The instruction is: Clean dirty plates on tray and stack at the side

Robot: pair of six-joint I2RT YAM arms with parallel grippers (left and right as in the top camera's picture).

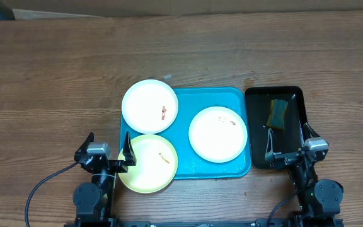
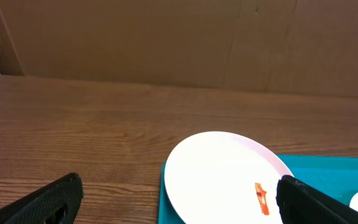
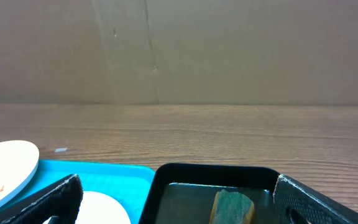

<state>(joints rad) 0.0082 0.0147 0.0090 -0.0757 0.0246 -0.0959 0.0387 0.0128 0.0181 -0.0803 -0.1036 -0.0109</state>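
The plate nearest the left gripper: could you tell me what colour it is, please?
The plate is pale yellow-green, clearest in the overhead view.

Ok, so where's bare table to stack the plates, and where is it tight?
Widest bare table: left of the tray, past the left gripper, and the far strip behind both trays. A narrower strip lies right of the black tray. Crowded: the tray itself, with three plates, and the slim gap between the trays.
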